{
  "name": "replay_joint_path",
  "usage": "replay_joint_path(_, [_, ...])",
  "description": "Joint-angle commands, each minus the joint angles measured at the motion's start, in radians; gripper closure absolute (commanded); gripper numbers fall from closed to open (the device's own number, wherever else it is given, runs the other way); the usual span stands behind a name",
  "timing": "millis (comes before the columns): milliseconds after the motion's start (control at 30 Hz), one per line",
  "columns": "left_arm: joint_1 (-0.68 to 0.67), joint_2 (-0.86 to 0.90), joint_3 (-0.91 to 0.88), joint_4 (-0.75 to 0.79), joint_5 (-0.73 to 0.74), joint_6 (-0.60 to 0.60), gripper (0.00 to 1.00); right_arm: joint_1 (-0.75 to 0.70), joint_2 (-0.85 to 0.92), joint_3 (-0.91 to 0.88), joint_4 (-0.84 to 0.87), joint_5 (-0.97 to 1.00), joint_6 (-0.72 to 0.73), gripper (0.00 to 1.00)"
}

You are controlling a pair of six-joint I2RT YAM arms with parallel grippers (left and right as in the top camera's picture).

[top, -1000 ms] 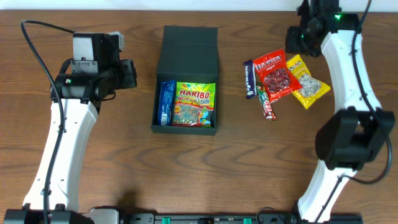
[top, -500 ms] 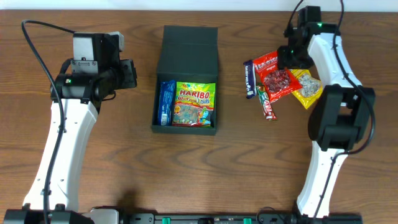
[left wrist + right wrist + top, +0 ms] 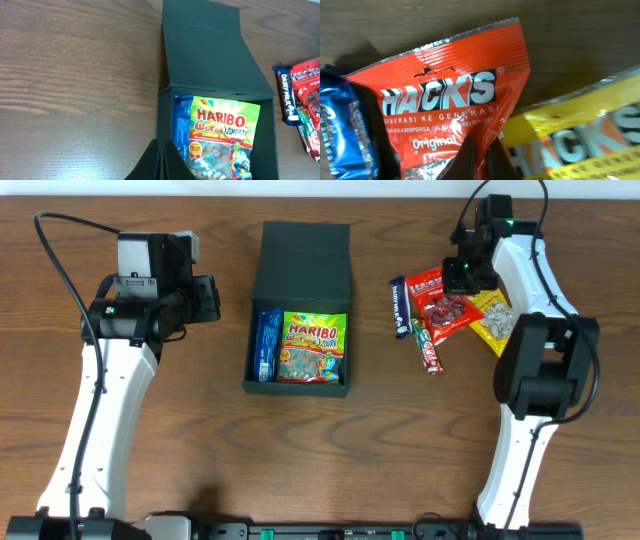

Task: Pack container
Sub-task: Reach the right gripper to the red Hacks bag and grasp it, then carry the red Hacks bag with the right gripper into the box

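Container (image 3: 303, 255) open, part filled, just ahead of left fingers (image 3: 150, 162) (pressed together, empty), well apart from right fingers (image 3: 465, 155) | right fingers over red Hacks packet (image 3: 455, 90), gap unclear | risk: slick flat foil slips, or overlapped yellow packet (image 3: 580, 130) drags along

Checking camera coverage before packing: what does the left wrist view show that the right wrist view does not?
Only the left wrist view: the open dark rectangular cardboard box, holding a green-yellow Haribo gummy bag and a blue snack packet. Only the right wrist view: the yellow plastic Hacks candy bag. Both: the red plastic Hacks candy bag and the brown wooden table.
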Motion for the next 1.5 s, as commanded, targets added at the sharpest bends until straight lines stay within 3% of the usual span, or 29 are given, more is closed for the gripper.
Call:
replay_joint_path(0, [0.001, -0.008, 0.021, -0.003, 0.005, -0.005, 0.94, -0.014, 0.002, 0.051, -0.019, -0.132, 0.05, 0.99])
replay_joint_path(233, [0.001, -0.008, 0.021, -0.003, 0.005, -0.005, 0.94, -0.013, -0.116, 0.205, -0.037, -0.155, 0.143, 0.98])
replay_joint_path(433, [0.001, -0.008, 0.021, -0.004, 0.004, -0.013, 0.94, 0.016, -0.266, 0.235, -0.051, -0.156, 0.267, 0.98])
replay_joint_path(633, [0.001, -0.008, 0.021, -0.003, 0.004, -0.013, 0.94, 0.162, -0.335, 0.235, -0.147, -0.275, 0.515, 0.99])
replay_joint_path(867, [0.001, -0.008, 0.021, -0.003, 0.0, -0.012, 0.94, 0.375, -0.331, 0.072, -0.115, -0.262, 0.805, 0.99])
replay_joint_path(1133, [0.001, -0.008, 0.021, -0.011, 0.0, -0.012, 0.94, 0.486, -0.331, -0.175, 0.01, -0.218, 1.087, 0.99])
replay_joint_path(1467, [0.001, -0.008, 0.021, -0.019, 0.0, -0.012, 0.94, 0.61, -0.331, -0.242, 0.06, -0.013, 1.275, 0.99])
